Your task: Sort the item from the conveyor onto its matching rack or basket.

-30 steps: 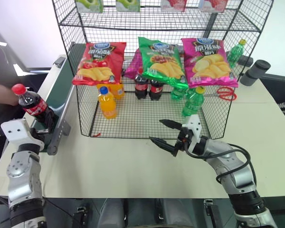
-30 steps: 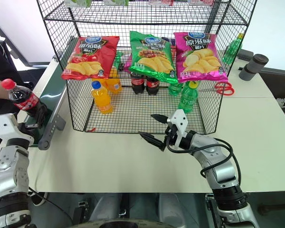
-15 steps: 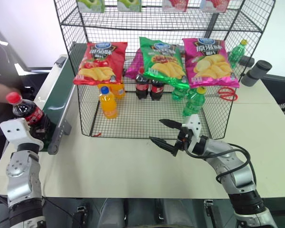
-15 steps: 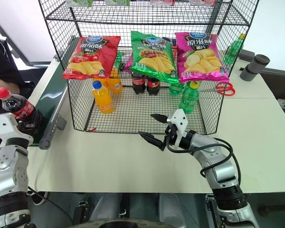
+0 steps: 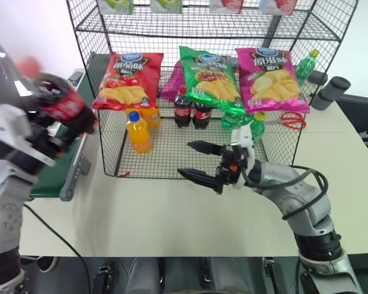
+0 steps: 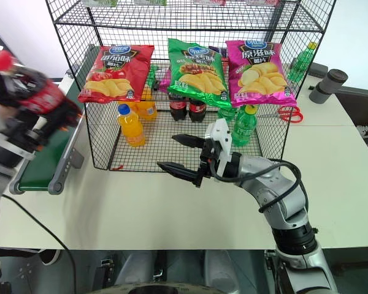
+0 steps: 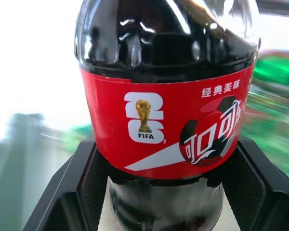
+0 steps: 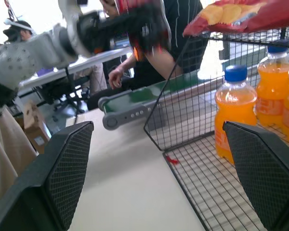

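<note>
The item, a cola bottle [image 5: 62,101] with a red cap and red label, is held tilted in the air above the conveyor [image 5: 48,181], a green belt with grey rails on the left. My left gripper [image 5: 78,120] is shut on it; in the left wrist view its fingers [image 7: 71,192] clamp the bottle [image 7: 166,130] just below the label. My right gripper [image 5: 189,160] hangs open and empty above the table, in front of the black wire basket [image 5: 184,154] at the base of the shelf unit. In the right wrist view its fingers [image 8: 62,168] stand wide apart.
Inside the basket stand orange-drink bottles [image 5: 138,131], two cola bottles [image 5: 191,110] and green bottles [image 5: 251,128]. Three chip bags [image 5: 208,76] hang on its front. Red scissors [image 5: 291,119] and a grey cylinder [image 5: 329,93] lie to the right. A person [image 8: 178,33] sits behind the conveyor.
My left gripper has shut on the cola bottle and swung it up above the conveyor. My right gripper has risen and moved left. The person's hand has withdrawn.
</note>
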Available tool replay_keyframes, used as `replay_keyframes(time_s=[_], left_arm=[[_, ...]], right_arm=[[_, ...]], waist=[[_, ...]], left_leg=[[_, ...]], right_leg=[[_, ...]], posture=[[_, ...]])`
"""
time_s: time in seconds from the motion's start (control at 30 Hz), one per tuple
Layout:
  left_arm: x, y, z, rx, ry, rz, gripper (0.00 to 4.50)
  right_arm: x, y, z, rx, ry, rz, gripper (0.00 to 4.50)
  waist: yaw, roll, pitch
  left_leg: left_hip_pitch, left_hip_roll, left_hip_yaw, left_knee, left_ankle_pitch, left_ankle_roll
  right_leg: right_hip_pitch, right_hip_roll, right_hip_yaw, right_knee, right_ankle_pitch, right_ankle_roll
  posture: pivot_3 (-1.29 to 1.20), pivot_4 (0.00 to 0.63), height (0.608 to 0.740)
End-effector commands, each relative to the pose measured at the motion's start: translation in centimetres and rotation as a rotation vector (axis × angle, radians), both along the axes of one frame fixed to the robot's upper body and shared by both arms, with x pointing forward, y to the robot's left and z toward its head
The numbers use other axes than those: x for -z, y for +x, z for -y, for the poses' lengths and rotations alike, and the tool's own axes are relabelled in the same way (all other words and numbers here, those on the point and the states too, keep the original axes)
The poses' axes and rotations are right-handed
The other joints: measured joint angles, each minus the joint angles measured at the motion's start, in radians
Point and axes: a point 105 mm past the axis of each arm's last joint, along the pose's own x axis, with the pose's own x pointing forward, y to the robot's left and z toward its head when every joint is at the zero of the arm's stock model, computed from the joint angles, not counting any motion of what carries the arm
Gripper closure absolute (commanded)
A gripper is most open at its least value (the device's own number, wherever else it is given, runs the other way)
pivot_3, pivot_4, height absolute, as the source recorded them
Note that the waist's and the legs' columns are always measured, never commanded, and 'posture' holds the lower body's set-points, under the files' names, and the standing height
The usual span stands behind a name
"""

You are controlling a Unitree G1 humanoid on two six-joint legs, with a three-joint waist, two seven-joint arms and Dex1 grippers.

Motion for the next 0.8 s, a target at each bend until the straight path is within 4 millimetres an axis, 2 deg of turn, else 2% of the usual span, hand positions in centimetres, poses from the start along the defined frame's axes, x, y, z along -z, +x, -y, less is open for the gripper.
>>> replay_keyframes(time_s=[0.03,0.33,0.73,0.8], left_arm=[[0.2,-1.1,3.9,0.193,0.042,-0.033,1.67],[3.1,-1.0,8.3,0.379,0.131,-0.081,1.67],[3.7,-1.0,10.5,0.492,0.195,-0.056,1.67],[3.6,-1.0,10.5,0.492,0.192,-0.053,1.67]], right_arm=[[-2.0,-0.7,-1.4,-0.044,0.038,0.018,0.0],[-1.3,0.9,-3.5,0.04,0.046,-0.061,0.0],[0.5,1.4,-3.9,0.05,-0.021,-0.129,0.0],[0.7,1.4,-3.9,0.047,-0.024,-0.138,0.54]], waist=[[-0.001,0.0,0.0],[0.003,0.0,0.0],[0.006,0.0,0.0],[0.005,0.0,0.0]], left_leg=[[0.0,0.0,0.0,0.0,0.0,0.0],[-0.001,0.0,0.0,0.0,0.0,0.0],[-0.002,0.0,0.0,0.002,0.001,0.0],[-0.002,0.0,0.0,0.002,0.001,0.0]], right_leg=[[0.0,0.001,0.0,0.0,0.0,0.0],[-0.001,0.002,0.0,0.001,0.0,0.0],[-0.001,0.005,0.0,0.002,0.001,0.001],[-0.001,0.005,0.0,0.002,0.001,0.001]], posture=[[0.0,0.15,0.74],[0.0,0.15,0.74],[0.0,0.15,0.74],[0.0,0.15,0.74]])
